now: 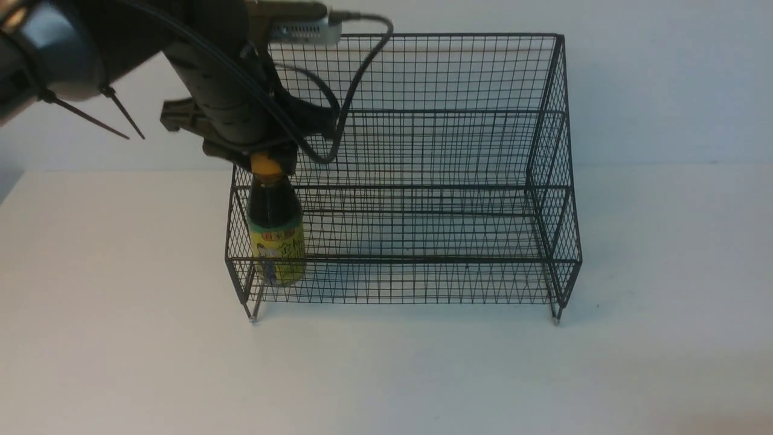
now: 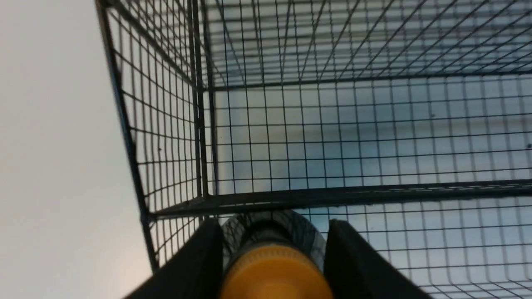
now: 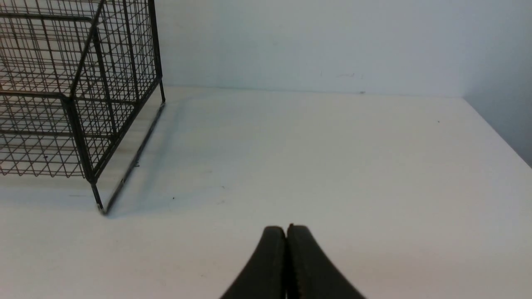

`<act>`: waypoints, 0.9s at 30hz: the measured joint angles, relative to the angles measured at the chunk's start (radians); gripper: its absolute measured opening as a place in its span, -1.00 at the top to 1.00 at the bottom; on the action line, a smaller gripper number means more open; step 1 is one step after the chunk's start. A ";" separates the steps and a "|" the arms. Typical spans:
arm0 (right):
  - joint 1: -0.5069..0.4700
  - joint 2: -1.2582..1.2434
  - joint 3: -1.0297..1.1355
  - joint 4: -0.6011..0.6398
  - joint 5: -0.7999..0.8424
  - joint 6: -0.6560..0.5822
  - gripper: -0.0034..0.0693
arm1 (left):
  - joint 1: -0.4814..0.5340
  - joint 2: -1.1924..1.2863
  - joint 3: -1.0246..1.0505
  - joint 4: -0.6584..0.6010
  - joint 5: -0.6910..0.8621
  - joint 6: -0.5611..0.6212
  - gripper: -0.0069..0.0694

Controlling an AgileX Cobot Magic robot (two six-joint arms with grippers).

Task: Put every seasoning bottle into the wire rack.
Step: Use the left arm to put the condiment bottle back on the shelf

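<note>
White table (image 1: pixel 386 368); yellow Chinese-lettered bottle label (image 1: pixel 279 249).

The yellow-labelled seasoning bottle (image 1: pixel 276 232) stands near-upright inside the black wire rack (image 1: pixel 404 260).

- White worktop (image 1: pixel 664 241), its surface marked by a small dark speck (image 1: pixel 598 306) toward the right edge
- Plain pale wall (image 1: pixel 676 84) rising beyond the worktop's far edge
</note>
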 joint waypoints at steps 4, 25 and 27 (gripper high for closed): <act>0.000 0.000 -0.001 0.000 0.001 0.000 0.95 | 0.000 0.000 0.010 0.002 -0.017 0.000 0.06; 0.000 0.000 -0.001 0.000 0.002 0.000 0.95 | 0.001 -0.041 0.011 0.003 -0.042 0.002 -0.27; 0.000 0.000 -0.001 0.000 0.002 0.000 0.95 | 0.001 -0.074 0.011 0.010 -0.043 0.003 -0.47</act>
